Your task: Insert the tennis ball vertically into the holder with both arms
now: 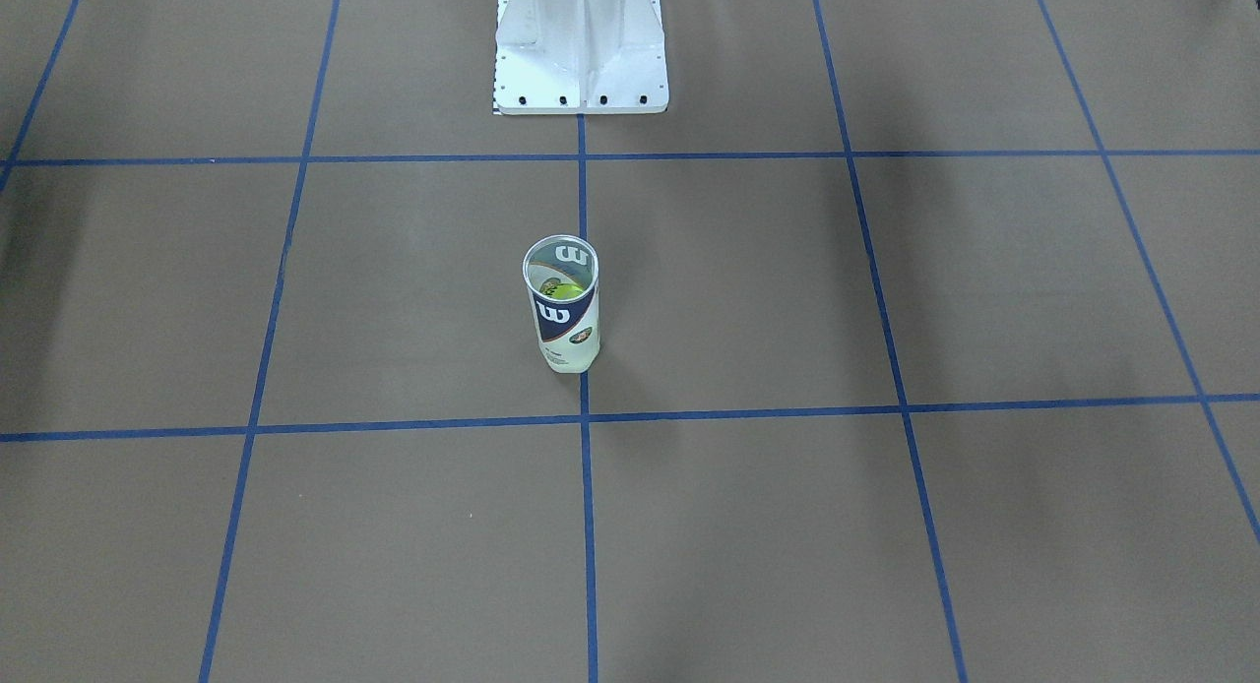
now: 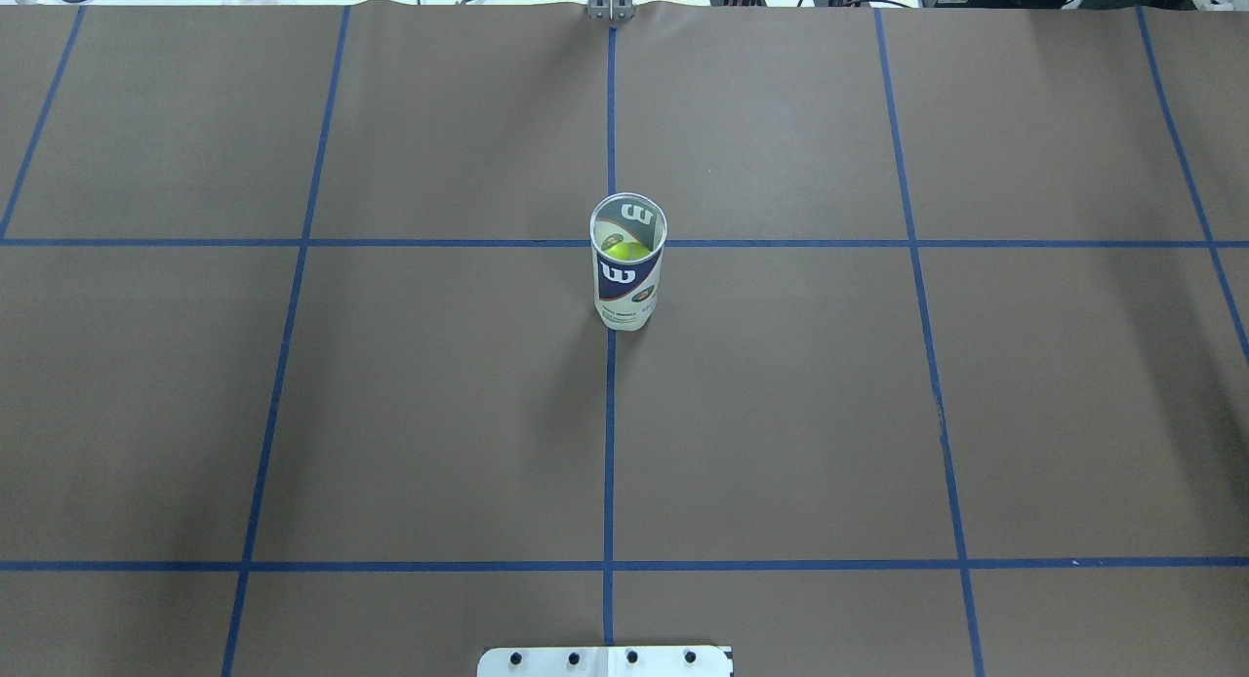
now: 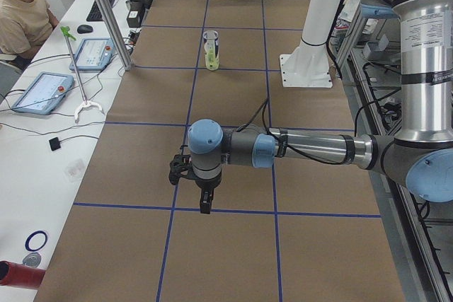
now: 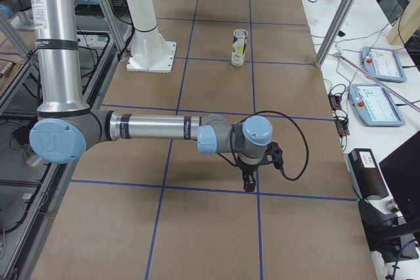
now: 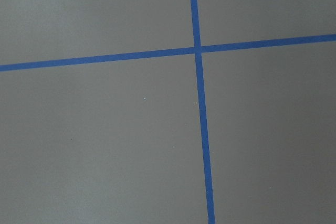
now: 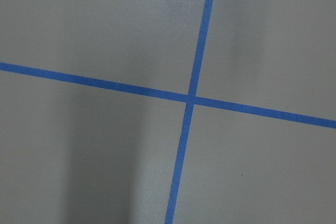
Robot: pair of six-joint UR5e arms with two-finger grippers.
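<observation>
The holder (image 1: pixel 562 314) stands upright at the middle of the table, on a blue tape line. It also shows in the overhead view (image 2: pixel 627 282). The tennis ball (image 1: pixel 565 290) sits inside it, seen through the open top (image 2: pixel 624 251). The left gripper (image 3: pixel 205 207) shows only in the exterior left view, pointing down over a tape line, far from the holder (image 3: pixel 211 51). The right gripper (image 4: pixel 249 187) shows in the exterior right view and faintly at the top edge of the left one, likewise far from the holder (image 4: pixel 239 48). I cannot tell whether either is open or shut. Both wrist views show only brown table and blue tape.
The white mounting base (image 1: pixel 581 63) stands at the robot's side of the table (image 2: pixel 605 661). A seated operator (image 3: pixel 21 12) and tablets (image 3: pixel 41 93) are at a side desk. The same tablets (image 4: pixel 376 104) show on the desk in the right view.
</observation>
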